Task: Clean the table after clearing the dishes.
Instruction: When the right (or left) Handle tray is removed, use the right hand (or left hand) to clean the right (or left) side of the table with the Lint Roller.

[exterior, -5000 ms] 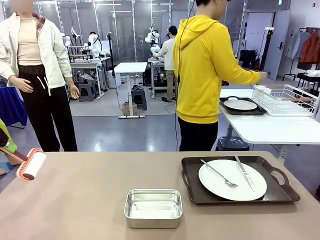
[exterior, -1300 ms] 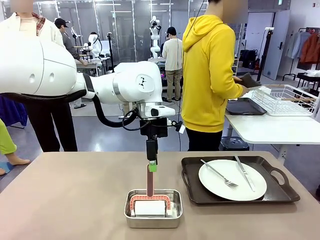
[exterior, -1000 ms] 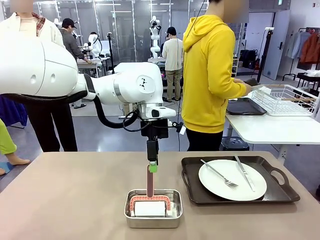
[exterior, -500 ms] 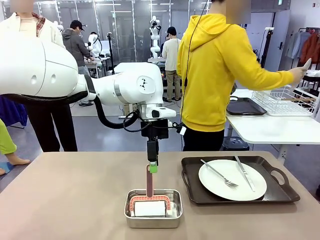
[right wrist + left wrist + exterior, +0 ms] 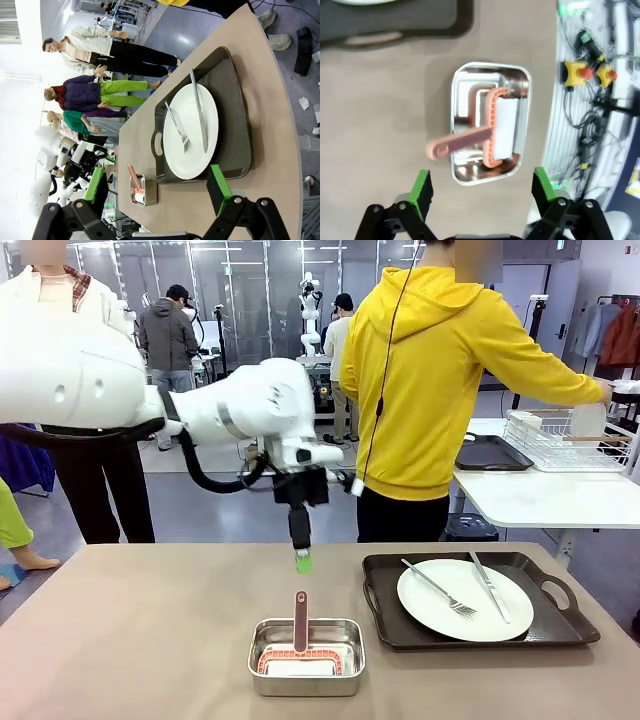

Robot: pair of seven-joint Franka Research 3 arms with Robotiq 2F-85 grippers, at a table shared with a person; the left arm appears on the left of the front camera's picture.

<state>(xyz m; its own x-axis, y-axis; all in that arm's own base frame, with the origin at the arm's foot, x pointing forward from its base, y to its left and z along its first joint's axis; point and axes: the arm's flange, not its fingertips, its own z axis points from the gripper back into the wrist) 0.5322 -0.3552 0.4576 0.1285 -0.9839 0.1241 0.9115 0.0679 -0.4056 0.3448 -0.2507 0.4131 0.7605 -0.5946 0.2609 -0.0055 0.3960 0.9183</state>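
Left hand hung wide open, empty, just above the roller handle poking from the steel pan, dishes lying toward the counter's right edge.

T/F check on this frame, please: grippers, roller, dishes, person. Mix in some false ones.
1. The left gripper is open and holds nothing. True.
2. The roller stands upright on the table beside the pan. False: it lies inside the pan, with its handle leaning out over the rim.
3. The plate on the tray carries a fork and a knife. True.
4. The person in yellow is gripping that tray. False: the person faces away and reaches over the wire rack on the white table.
5. The right gripper is shut on the knife. False: its jaws are open and hold nothing.
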